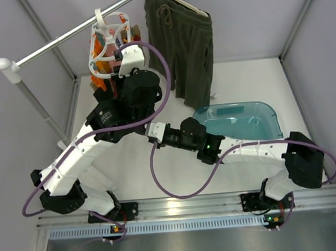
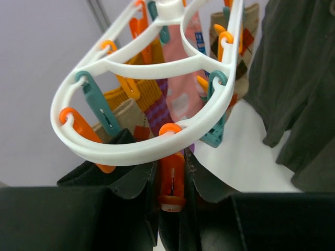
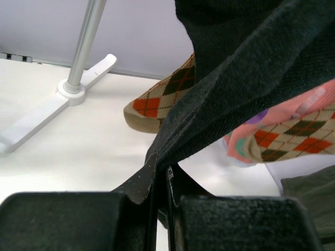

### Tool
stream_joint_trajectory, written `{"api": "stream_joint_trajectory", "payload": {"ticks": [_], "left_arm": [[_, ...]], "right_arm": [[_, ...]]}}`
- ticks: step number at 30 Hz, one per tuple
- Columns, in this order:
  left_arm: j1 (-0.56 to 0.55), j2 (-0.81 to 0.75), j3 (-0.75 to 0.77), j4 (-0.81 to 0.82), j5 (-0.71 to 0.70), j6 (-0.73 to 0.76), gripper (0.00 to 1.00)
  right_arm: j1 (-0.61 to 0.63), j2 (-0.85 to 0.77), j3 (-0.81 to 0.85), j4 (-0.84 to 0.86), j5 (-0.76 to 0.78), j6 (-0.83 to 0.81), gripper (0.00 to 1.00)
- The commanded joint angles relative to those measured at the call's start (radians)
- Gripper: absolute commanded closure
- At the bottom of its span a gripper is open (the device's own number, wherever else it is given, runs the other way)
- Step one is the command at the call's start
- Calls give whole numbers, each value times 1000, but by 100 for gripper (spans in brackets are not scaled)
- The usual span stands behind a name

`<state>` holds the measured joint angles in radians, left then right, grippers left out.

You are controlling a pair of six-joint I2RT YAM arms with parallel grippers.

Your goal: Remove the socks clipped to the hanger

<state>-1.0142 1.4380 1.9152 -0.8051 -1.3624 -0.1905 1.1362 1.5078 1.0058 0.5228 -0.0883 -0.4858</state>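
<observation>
We see white surface (image 1: 240, 79) boxed by pale grey walls (image 1: 246, 14), teal tub (image 1: 243, 125) toward its right edge. Hanger (image 1: 105, 34) hangs on rail (image 1: 62, 43) over far left corner, socks (image 2: 180, 94) clipped beneath. Left gripper (image 2: 171, 164) clamped on orange peg (image 2: 172, 191) at ring's near rim. Right gripper (image 3: 161, 175) pinched together on black sock (image 3: 235, 89), fabric stretched taut.

Bright, even light — soft shadows, the left claw (image 2: 171, 180) blurred up close.

Left arm (image 1: 80, 151): I hold it stretched up and forward.
Left gripper (image 2: 171, 206): jaws pinching orange peg (image 2: 172, 180).
Right gripper (image 3: 161, 180): clamped on black sock (image 3: 235, 78).
</observation>
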Motion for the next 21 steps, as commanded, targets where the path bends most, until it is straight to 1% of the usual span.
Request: {"api": "stream_joint_trajectory", "payload": {"ticks": [1,3,6,7,8,9,10,11,12,13,14,15,16,17,18,20,21], "left_arm": [[51,-68,-30,24,216,-39,100],[83,-80,-53,23,273,-47,100],[95,-97,-70,27,374,-47,99],[95,-97,-71,27,396,-47,77],[95,-105,-74,27,445,-44,69],[95,-106,-74,27,463,-40,61],[95,-108,-73,27,483,-32,48],[97,-108,-68,30,528,-26,41],[97,-111,-65,30,558,-15,36],[98,-113,-62,30,586,-7,29],[97,-114,-52,32,611,-1,25],[97,-114,-45,29,675,8,20],[97,-117,-41,30,706,11,16],[97,-120,-32,33,751,17,9],[97,-129,-27,35,828,29,2],[97,-139,-19,44,920,43,2],[97,-152,-19,50,992,54,2]], "right_arm": [[14,-76,-53,63,-16,47,100],[11,-87,-73,74,-18,67,100],[2,-113,-81,40,-25,85,100],[-1,-135,-84,36,-30,93,100],[-10,-144,-96,29,-25,102,100],[-13,-156,-102,29,-22,119,100],[-16,-179,-110,28,-19,127,100],[-21,-190,-121,22,-16,131,100],[-24,-202,-125,13,-18,134,100],[-26,-227,-128,2,-18,139,100],[-32,-238,-131,-10,-21,145,100],[-36,-251,-136,-41,-30,162,100],[-45,-277,-138,-56,-45,171,100],[-65,-288,-139,-78,-86,179,100],[-78,-300,-138,-119,-109,196,100],[-119,-333,-121,-182,-195,213,100],[-134,-340,-115,-210,-223,231,100]]}}
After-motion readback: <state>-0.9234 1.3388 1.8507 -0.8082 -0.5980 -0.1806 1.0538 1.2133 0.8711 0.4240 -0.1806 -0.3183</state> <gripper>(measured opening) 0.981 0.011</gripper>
